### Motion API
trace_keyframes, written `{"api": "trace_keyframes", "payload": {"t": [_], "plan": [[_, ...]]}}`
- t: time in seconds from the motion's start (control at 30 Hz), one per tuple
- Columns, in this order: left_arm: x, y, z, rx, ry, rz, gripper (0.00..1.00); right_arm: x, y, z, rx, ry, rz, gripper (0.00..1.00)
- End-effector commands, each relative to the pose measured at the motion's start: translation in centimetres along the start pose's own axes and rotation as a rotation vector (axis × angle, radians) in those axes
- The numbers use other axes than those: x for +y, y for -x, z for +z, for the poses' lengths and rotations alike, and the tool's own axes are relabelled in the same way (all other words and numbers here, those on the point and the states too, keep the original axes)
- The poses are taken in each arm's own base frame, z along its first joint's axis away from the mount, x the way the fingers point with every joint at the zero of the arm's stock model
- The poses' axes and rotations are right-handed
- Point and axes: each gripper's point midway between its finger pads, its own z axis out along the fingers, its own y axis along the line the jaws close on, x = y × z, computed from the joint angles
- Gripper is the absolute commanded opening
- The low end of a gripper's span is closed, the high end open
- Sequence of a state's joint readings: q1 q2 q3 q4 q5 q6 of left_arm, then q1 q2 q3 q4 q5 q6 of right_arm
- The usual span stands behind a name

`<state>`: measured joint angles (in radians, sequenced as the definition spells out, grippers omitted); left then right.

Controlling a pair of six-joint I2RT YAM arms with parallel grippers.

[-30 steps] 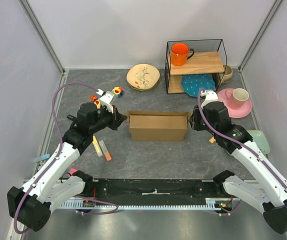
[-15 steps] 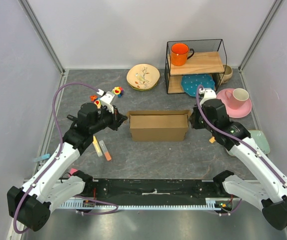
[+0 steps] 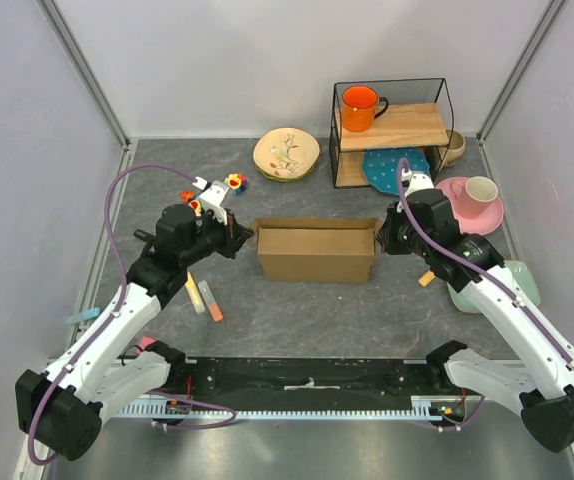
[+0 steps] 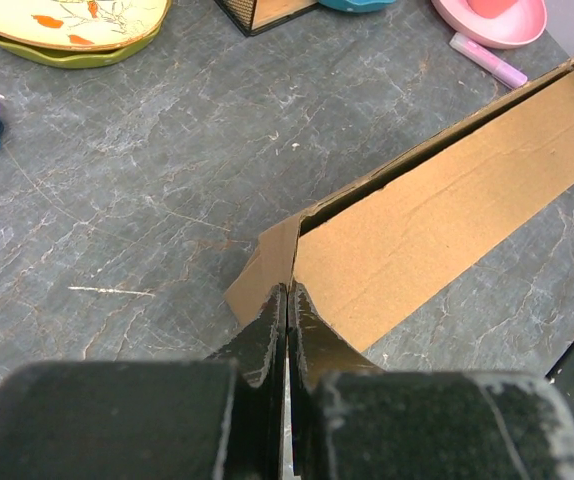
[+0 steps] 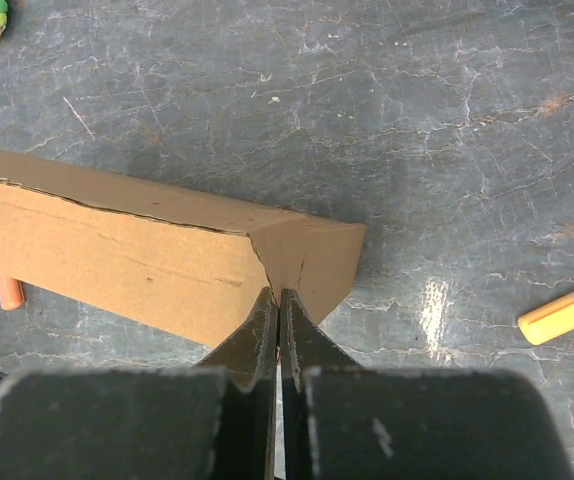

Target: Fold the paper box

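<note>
The paper box (image 3: 317, 252) is a plain brown cardboard piece with its walls raised, held up above mid-table. My left gripper (image 3: 250, 238) is at its left end. In the left wrist view the jaws are pressed together, and my left gripper (image 4: 287, 292) pinches the corner edge of the paper box (image 4: 437, 200) where the end flap meets the long wall. My right gripper (image 3: 379, 241) is at the right end. In the right wrist view my right gripper (image 5: 275, 293) is shut on the crease between the long wall and the end flap of the paper box (image 5: 117, 255).
At the back are a floral plate (image 3: 286, 153) and a wire-framed wooden shelf (image 3: 392, 130) holding an orange mug (image 3: 360, 107) and a blue plate (image 3: 395, 164). A pink saucer with a cup (image 3: 472, 200) sits right. Markers (image 3: 204, 297) and a colourful toy (image 3: 234, 182) lie left.
My right gripper has closed from partly open onto the box's right end flap. The left gripper has stayed shut. The box has barely moved.
</note>
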<state>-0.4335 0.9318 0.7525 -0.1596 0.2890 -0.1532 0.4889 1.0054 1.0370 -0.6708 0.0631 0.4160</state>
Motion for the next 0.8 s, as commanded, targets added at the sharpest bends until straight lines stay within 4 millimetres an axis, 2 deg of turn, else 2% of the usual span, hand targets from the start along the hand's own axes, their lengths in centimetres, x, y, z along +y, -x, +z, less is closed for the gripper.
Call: {"api": "trace_keyframes", "payload": {"t": [0.0, 0.33, 0.77], "plan": [[0.0, 0.8, 0.2, -0.025, -0.001, 0.002, 0.02, 1.8, 2.4, -0.8, -0.054, 0.057, 0.052, 0.0], [0.3, 0.6, 0.3, -0.014, 0.023, 0.03, 0.02, 2.2, 1.7, -0.1, -0.009, 0.069, 0.097, 0.0], [0.5, 0.2, 0.7, 0.014, 0.06, 0.092, 0.02, 2.9, 1.9, -0.1, 0.019, 0.112, 0.151, 0.0]]}}
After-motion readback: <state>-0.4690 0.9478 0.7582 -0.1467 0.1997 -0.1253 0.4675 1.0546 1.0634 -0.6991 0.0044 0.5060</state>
